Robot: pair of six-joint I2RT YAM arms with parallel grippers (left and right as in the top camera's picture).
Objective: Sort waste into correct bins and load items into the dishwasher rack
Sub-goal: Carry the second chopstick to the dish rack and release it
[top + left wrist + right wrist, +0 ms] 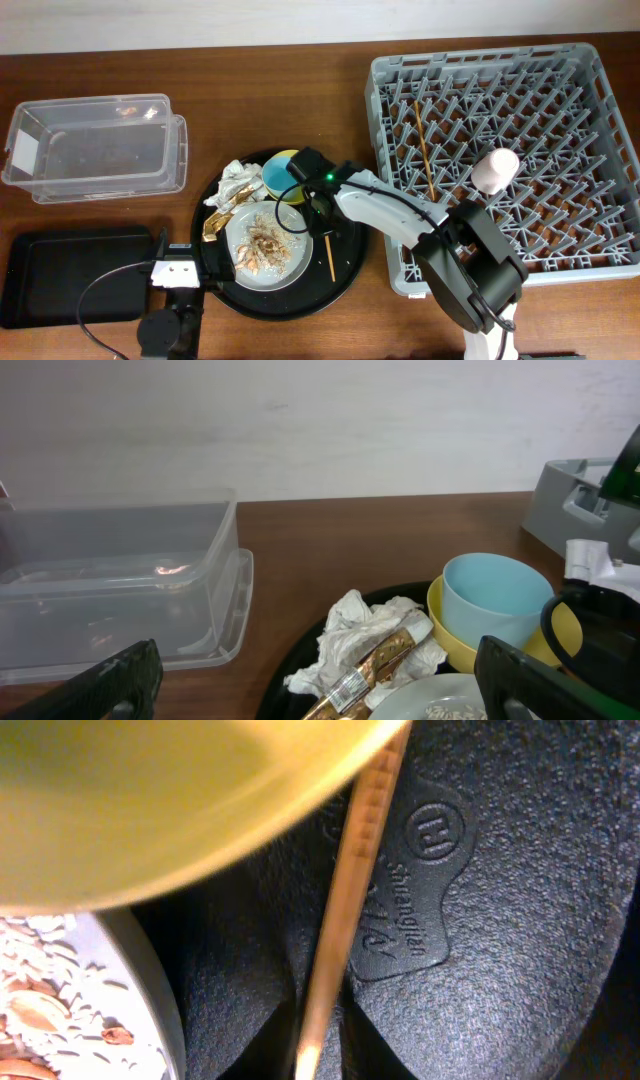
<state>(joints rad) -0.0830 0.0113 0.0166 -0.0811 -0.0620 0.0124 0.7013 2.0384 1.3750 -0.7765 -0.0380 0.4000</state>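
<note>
A dark brown wooden table (280,100) is filling almost the whole overhead view, its grain running from the left edge towards the right edge. Along the far edge a pale strip (200,20) is showing. In the left wrist view a plain off-white wall (320,420) is rising straight behind that edge. Soft, even light is falling across wood and wall, casting no hard shadows.

Pressed into the black round tray (560,870), just beneath the right gripper (316,202) — a circled logo and "Shuanglian"; the smaller marks below are unreadable.
</note>
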